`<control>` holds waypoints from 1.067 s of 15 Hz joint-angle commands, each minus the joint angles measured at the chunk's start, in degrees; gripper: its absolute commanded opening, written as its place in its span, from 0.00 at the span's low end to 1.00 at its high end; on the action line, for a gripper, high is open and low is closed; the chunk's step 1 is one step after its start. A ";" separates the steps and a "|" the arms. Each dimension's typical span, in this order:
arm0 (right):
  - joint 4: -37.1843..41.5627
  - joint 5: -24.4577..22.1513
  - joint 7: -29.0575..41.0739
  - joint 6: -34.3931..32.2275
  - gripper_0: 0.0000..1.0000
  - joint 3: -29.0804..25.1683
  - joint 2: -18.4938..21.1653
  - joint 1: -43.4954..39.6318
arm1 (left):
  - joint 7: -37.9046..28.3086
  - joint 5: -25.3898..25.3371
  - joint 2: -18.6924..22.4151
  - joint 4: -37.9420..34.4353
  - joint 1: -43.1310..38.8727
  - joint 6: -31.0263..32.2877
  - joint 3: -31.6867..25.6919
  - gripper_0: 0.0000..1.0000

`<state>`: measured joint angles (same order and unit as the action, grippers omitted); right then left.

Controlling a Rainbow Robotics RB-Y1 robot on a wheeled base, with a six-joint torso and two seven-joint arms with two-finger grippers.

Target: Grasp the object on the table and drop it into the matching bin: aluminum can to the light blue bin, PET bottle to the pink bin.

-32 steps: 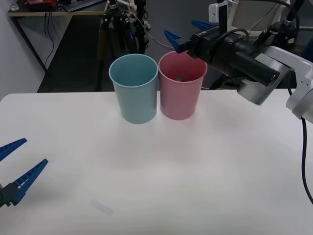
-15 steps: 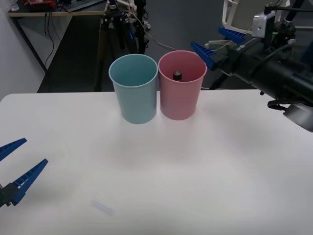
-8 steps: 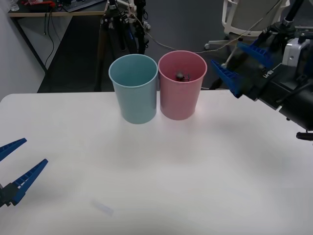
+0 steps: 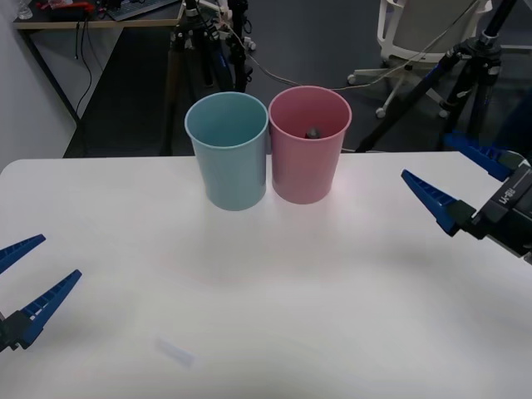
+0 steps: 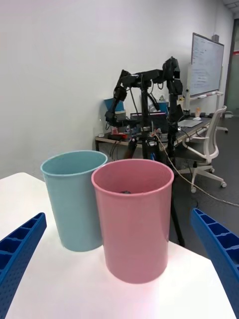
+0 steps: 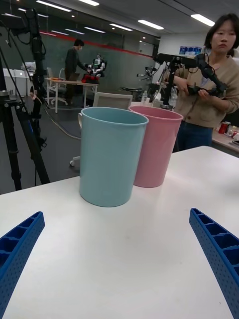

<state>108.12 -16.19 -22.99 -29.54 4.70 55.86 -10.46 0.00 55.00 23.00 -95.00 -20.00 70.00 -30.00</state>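
The pink bin (image 4: 309, 143) stands at the table's (image 4: 266, 283) far middle, touching the light blue bin (image 4: 227, 148) on its left. Inside the pink bin lies the PET bottle (image 4: 313, 131), a small dark shape seen over the rim; its dark top (image 5: 125, 191) also shows inside the bin's opening in the right wrist view. My right gripper (image 4: 461, 184) hovers open and empty over the table's right side, well clear of the pink bin (image 5: 132, 219). My left gripper (image 4: 25, 278) is parked open at the near left edge, facing the light blue bin (image 6: 111, 154) and pink bin (image 6: 157, 146).
A small pale scrap (image 4: 174, 352) lies on the table near the front left. Tripods (image 4: 195, 41) and an office chair (image 4: 416, 33) stand on the floor behind the table.
My right gripper has pulled back from above the pink bin, moving right and down toward the table's right side. The bottle stays inside the pink bin. The left arm has not moved.
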 commanded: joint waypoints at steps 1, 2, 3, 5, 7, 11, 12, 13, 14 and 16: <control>-0.01 -6.75 4.53 -3.33 1.00 -3.38 -4.53 -4.57 | 0.00 0.00 0.00 0.00 0.00 0.00 0.00 1.00; -0.01 -9.47 6.11 -4.47 1.00 -4.61 -6.20 -5.89 | 0.00 0.00 0.00 0.00 0.00 0.00 0.00 1.00; -0.01 -12.63 7.08 -5.96 1.00 -6.11 -8.22 -7.21 | 0.00 0.00 0.00 0.00 0.00 0.00 0.00 1.00; -0.01 -16.41 7.96 -7.99 1.00 -7.42 -10.95 -9.67 | 0.00 0.00 0.00 0.00 0.00 0.00 0.00 1.00; -0.01 -20.02 8.75 -10.45 1.00 -9.18 -13.58 -12.04 | 0.00 0.00 0.00 0.00 0.00 0.00 0.00 1.00; -2.12 -26.61 14.64 -17.21 1.00 -12.35 -18.68 -13.53 | 0.00 0.00 0.00 0.00 0.00 0.00 0.00 1.00; -3.00 -28.37 14.90 -19.15 1.00 -13.40 -20.26 -13.45 | 0.00 0.00 0.00 0.00 0.00 0.00 0.00 1.00; -3.53 -29.42 15.25 -20.20 1.00 -13.84 -21.14 -13.45 | 0.00 0.00 0.00 0.00 0.00 0.00 0.00 1.00; -3.70 -29.60 15.34 -20.38 1.00 -13.84 -21.32 -13.62 | 0.00 0.00 0.00 0.00 0.00 0.00 0.00 1.00; -3.70 -29.60 15.52 -20.55 1.00 -13.93 -21.58 -13.89 | 0.00 0.00 0.00 0.00 0.00 0.00 0.00 1.00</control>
<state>104.42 -45.81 -7.54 -50.04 -9.18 34.31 -24.27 0.00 55.00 23.00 -95.00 -20.00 70.00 -30.00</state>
